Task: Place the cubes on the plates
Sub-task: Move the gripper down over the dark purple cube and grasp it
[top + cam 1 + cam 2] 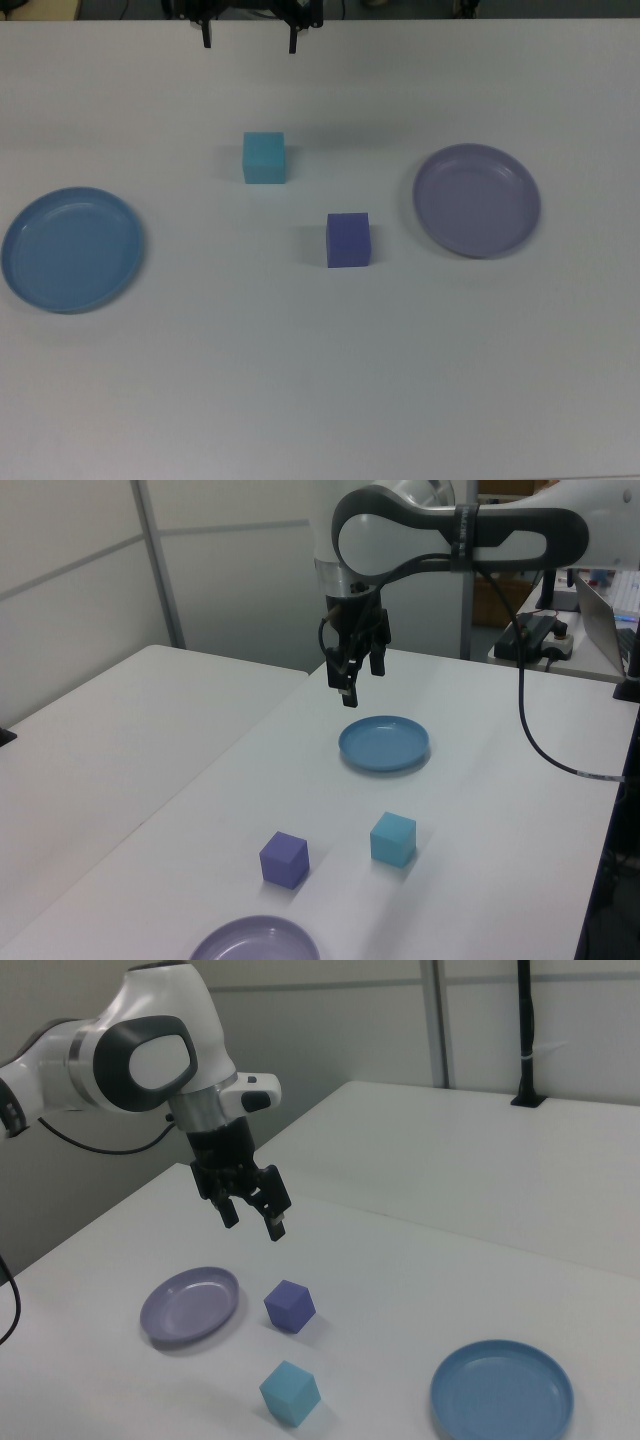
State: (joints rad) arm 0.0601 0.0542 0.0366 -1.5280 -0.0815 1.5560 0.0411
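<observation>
— The cubes: where do I see them?
— Top view: cyan cube (264, 158) at eleven o'clock from purple cube (348, 240), between both plates.
— My gripper (250, 40)?
— Up high, jaws wide, holding nothing.

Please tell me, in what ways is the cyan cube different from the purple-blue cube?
The cyan cube is light turquoise; the purple-blue cube is dark indigo. In the top view, the cyan cube lies higher and further left, while the purple-blue cube lies nearer the lavender plate. Both look equal in size, rest on the table and are untouched.
</observation>
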